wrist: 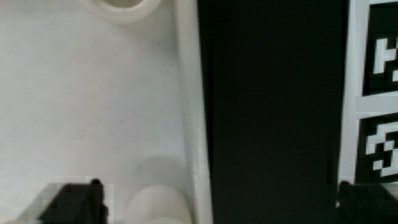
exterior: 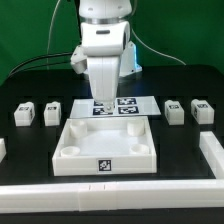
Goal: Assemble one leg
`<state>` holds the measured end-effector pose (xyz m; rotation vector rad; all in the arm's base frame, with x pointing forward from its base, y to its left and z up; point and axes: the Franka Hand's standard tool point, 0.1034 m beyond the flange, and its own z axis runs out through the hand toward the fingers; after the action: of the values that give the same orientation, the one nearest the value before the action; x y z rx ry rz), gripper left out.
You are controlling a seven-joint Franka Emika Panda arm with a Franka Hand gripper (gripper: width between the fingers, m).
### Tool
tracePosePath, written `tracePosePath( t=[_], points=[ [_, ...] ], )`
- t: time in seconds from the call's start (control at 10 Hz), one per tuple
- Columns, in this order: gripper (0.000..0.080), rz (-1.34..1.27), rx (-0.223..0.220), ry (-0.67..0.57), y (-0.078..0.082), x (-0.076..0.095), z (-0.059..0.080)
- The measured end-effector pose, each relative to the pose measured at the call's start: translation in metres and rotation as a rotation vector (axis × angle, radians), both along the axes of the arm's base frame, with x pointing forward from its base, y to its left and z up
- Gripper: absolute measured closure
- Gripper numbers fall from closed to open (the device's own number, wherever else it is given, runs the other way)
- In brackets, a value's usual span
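Four small white legs with marker tags lie on the black table: two on the exterior view's left (exterior: 22,113) (exterior: 52,110) and two on its right (exterior: 174,110) (exterior: 200,110). The large white tray-like tabletop (exterior: 75,152) lies in the middle. My gripper (exterior: 104,97) hangs above the tabletop's far edge and the marker board (exterior: 135,104), away from every leg. In the wrist view my gripper (wrist: 217,200) is open and empty. Its dark fingertips (wrist: 71,200) straddle the tabletop's edge (wrist: 178,110) and a strip of black table. No leg shows in the wrist view.
The wrist view shows two round corner sockets (wrist: 125,8) (wrist: 160,205) of the tabletop, and the marker board (wrist: 377,100) beside the black strip. White rails border the table at the front (exterior: 110,195) and at the exterior view's right (exterior: 212,150).
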<state>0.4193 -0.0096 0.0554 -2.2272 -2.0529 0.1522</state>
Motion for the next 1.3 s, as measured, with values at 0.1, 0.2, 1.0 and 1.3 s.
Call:
tracePosePath(
  t=[0.1,0.2,1.0,1.3],
  points=[
    [0.0150,0.001,0.003,0.007,0.001,-0.002,-0.007],
    [0.0150,0.002,0.007,0.025,0.002,-0.005,-0.016],
    [0.0272,-0.015,0.014,0.087,0.013,-0.013,-0.038],
    [0.0598,-0.015,0.014,0.088,0.013,-0.013,-0.038]
  ],
)
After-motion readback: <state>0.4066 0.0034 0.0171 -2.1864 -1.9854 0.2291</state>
